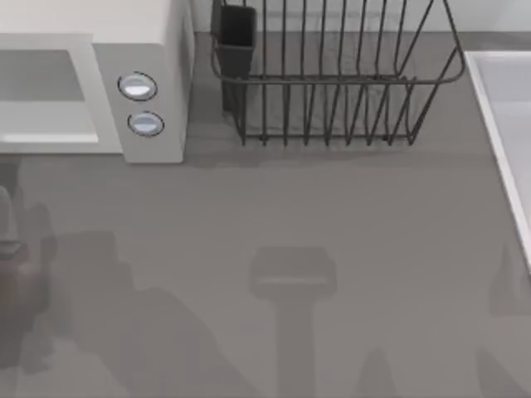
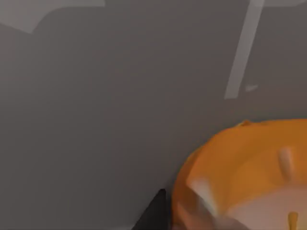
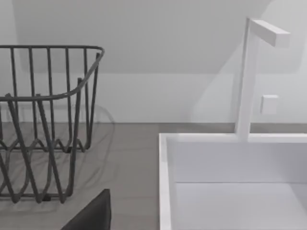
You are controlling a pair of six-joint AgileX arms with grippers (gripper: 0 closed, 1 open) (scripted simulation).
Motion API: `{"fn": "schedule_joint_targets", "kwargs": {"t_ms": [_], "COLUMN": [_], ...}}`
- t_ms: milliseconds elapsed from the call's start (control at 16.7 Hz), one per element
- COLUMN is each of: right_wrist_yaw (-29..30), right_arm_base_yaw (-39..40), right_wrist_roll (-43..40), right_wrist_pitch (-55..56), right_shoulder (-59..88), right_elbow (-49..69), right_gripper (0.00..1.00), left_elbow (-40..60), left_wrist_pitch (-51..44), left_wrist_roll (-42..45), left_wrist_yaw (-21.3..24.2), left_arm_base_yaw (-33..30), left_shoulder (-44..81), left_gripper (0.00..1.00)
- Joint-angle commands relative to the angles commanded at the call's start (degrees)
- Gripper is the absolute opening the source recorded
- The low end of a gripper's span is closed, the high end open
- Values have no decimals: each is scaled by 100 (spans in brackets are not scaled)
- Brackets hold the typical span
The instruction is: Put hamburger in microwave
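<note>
The table [image 1: 332, 249] is viewed from overhead. The hamburger [image 2: 244, 172] is framed very closely by the left wrist view. The dish rack [image 3: 43, 124] is shared by the right wrist and top views.

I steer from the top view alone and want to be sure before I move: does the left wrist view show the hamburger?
Observer: Yes, the orange hamburger is close to that camera, next to a dark part of the left gripper.
Operator: What lies behind it?
Observer: A plain grey surface.
Operator: And the right wrist view?
Observer: It faces a white faucet standing at the sink, with a dark part of the right gripper in the foreground.
</note>
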Motion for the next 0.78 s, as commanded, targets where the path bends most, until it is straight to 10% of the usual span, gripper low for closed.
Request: {"fn": "schedule_joint_targets", "kwargs": {"t_ms": [780], "right_wrist_yaw": [0], "right_arm_base_yaw": [0], "right_wrist_roll": [0], "right_wrist_pitch": [0], "right_shoulder": [0], "right_elbow": [0], "right_gripper": [100], "left_elbow": [636], "left_wrist_pitch": [-1131], "left_wrist_roll": [-111], "left_wrist_yaw": [21], "left_arm_base_yaw": [-2], "left_shoulder": [-602], "left_gripper": [0]}}
